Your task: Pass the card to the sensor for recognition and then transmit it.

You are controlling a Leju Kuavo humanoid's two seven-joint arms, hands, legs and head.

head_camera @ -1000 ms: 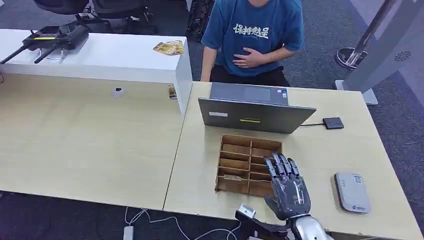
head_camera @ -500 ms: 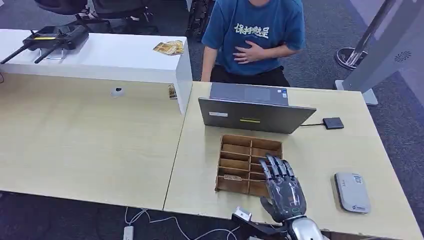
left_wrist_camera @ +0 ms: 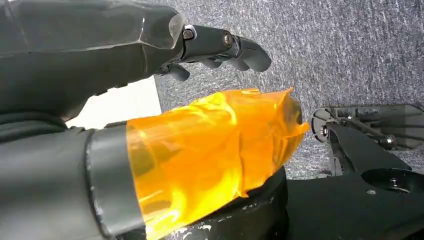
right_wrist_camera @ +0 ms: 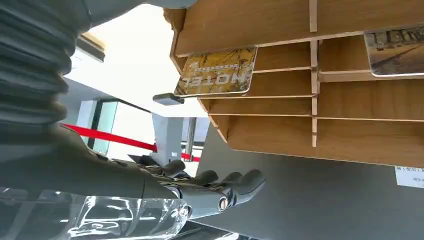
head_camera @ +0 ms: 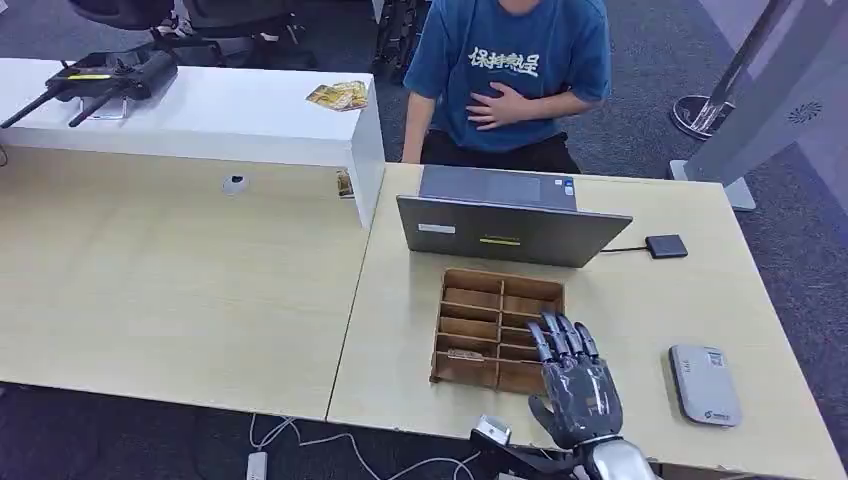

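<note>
A wooden slotted rack [head_camera: 503,279] lies on the desk in front of a laptop. One card [head_camera: 462,354] shows in a near-left slot. In the right wrist view a yellow HOTEL card [right_wrist_camera: 217,75] and a second card [right_wrist_camera: 395,47] stand in the rack [right_wrist_camera: 300,130]. My right hand [head_camera: 575,385] hovers over the rack's near-right corner, fingers [right_wrist_camera: 235,182] stretched out and apart, holding nothing. A grey-white card reader [head_camera: 704,384] lies on the desk to the right of that hand. My left hand [left_wrist_camera: 150,100], thumb wrapped in orange tape, hangs above the carpet and holds nothing.
A grey laptop [head_camera: 510,228] stands just behind the rack, with a person in a blue shirt [head_camera: 510,70] seated beyond it. A small black box [head_camera: 666,246] on a cable lies at the back right. A white counter [head_camera: 200,115] borders the far left.
My right hand barely moved. The person's hand moved higher on the chest.
</note>
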